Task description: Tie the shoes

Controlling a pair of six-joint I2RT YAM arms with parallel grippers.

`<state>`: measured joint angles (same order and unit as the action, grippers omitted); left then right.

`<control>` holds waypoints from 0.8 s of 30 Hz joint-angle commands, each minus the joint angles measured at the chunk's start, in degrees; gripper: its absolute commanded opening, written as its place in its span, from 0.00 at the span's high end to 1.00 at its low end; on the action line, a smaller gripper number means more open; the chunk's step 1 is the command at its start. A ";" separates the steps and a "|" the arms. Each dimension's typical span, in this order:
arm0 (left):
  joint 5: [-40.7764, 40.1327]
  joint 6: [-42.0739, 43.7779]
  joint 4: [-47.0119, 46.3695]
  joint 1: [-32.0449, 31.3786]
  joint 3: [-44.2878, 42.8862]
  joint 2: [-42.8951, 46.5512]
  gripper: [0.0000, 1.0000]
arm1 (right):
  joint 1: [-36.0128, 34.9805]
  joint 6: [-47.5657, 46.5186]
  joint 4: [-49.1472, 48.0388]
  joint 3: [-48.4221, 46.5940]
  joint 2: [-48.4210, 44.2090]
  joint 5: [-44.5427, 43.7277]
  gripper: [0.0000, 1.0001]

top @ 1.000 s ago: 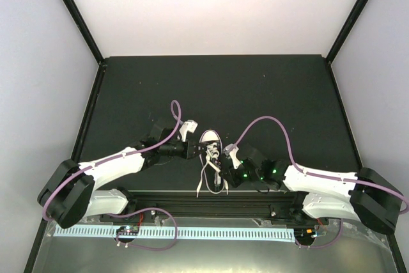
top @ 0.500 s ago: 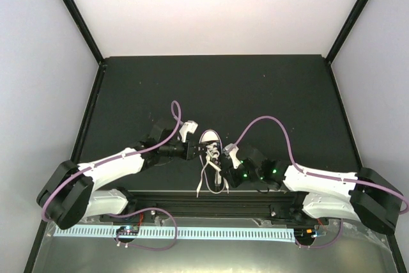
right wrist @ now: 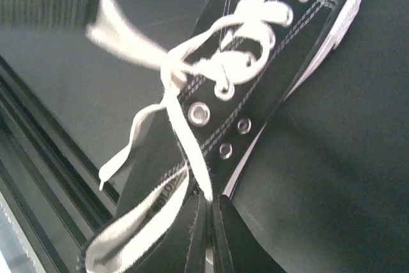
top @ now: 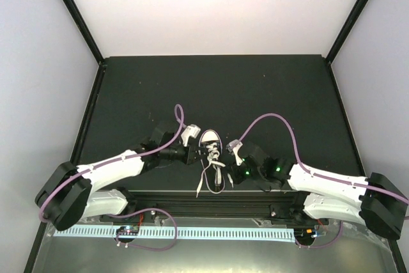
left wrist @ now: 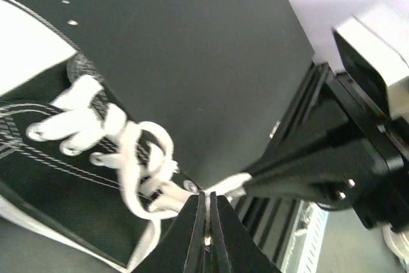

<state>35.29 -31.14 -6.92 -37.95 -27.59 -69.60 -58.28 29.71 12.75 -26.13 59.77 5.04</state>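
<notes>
Small black canvas sneaker with white rubber toe cap (top: pixel 213 158) sits mid-tabletop, close to the near edge, between the two arms. Its long axis runs far-near, with the toe far and the heel opening near.

The left gripper (left wrist: pixel 206 204) is at the sneaker's left flank, level with the laced throat. Its jaws are pinched together on a strand of the flat white woven laces (right wrist: pixel 188 148).

The right gripper (right wrist: pixel 208 212) is at the right flank, slightly nearer the heel. It too is clamped narrow, with a lace strand running from where the two laces cross over the throat straight into its tips.

Both arms are equally close, one strand each. The sneaker lies inboard of both grippers, so tightening the strands probably means each pulling sideways across the long axis, over the tongue.

The laces are soft, limp and ribbon-like, with loose tails trailing near past the heel. The canvas is matte with white double stitching, and the eyelets are silvery metal. The sole rim is smooth white rubber. The matte black tabletop (top: pixel 255 94) is flat and lightly speckled.
</notes>
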 commanded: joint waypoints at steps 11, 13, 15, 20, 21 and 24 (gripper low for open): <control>-1.98 1.96 1.85 -8.98 7.24 3.28 0.98 | 2.38 0.75 -0.02 -10.34 8.08 -2.49 0.98; -2.52 0.29 -0.07 -10.38 9.08 3.85 0.98 | 2.39 0.74 -0.47 -10.71 9.31 -2.29 0.98; -3.14 -0.79 -0.98 -11.66 9.85 3.97 0.99 | 2.46 0.85 -0.55 -11.01 10.62 -2.03 0.98; -5.03 -1.88 -0.19 -12.58 9.61 3.21 0.93 | 2.47 1.03 -0.45 -10.58 11.66 -1.43 0.98; -6.07 -2.26 0.49 -12.54 9.39 3.69 0.87 | 2.45 1.04 -0.45 -10.34 11.56 -1.36 0.98; -10.14 -2.66 4.58 -12.50 8.70 7.09 0.73 | 2.47 1.05 -0.10 -9.93 11.22 -1.34 0.98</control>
<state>30.20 -32.45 -5.56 -50.09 -17.43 -66.32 -56.16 30.41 13.43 -35.83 71.44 3.62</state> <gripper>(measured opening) 0.193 0.019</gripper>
